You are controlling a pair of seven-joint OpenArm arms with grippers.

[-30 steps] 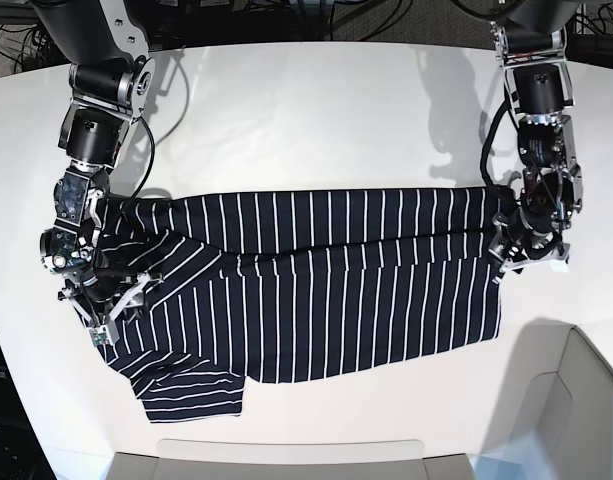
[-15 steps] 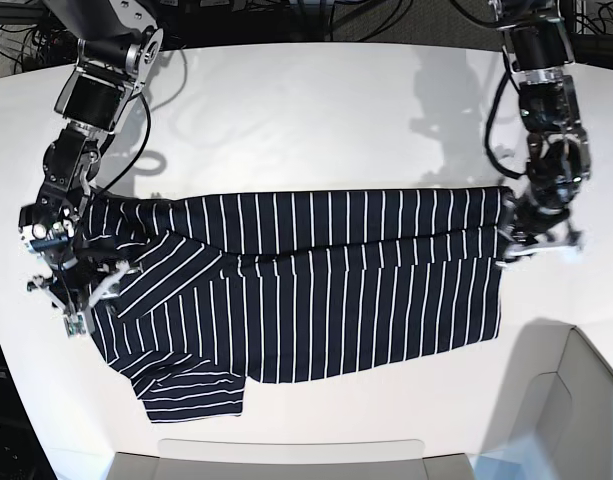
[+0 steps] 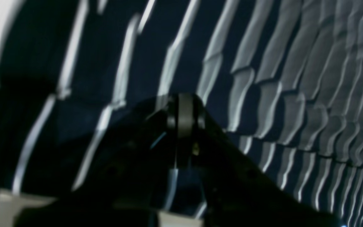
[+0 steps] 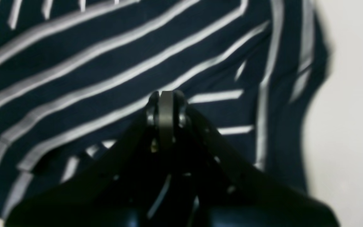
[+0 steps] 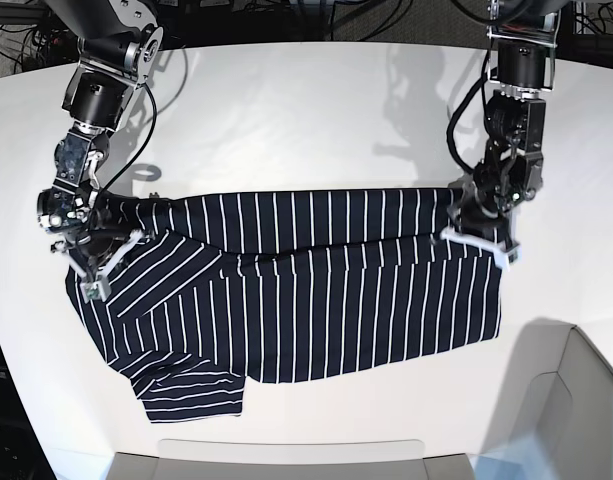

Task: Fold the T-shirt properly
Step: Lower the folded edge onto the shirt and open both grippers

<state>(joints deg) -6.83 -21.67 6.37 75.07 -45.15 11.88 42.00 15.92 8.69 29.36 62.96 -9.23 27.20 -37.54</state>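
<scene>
The dark navy T-shirt [image 5: 316, 290] with thin white stripes lies spread across the white table [image 5: 306, 120], one sleeve sticking out at the front left. My left gripper [image 5: 476, 238] is at the shirt's far right edge. In the left wrist view its jaws [image 3: 184, 110] are pressed together over rippled striped cloth [image 3: 295, 78]. My right gripper [image 5: 86, 262] is at the shirt's far left edge. In the right wrist view its jaws [image 4: 165, 107] are pressed together over the striped cloth [image 4: 74, 78]. The pinched cloth itself is hidden under the fingers.
A grey bin [image 5: 576, 400] stands at the front right corner. A pale tray edge [image 5: 286, 452] runs along the table's front. Cables and dark equipment lie beyond the table's far edge.
My left gripper has moved inward to the left, pulling the shirt's far right corner with it. My right gripper has moved up and slightly right along the shirt's left edge.
</scene>
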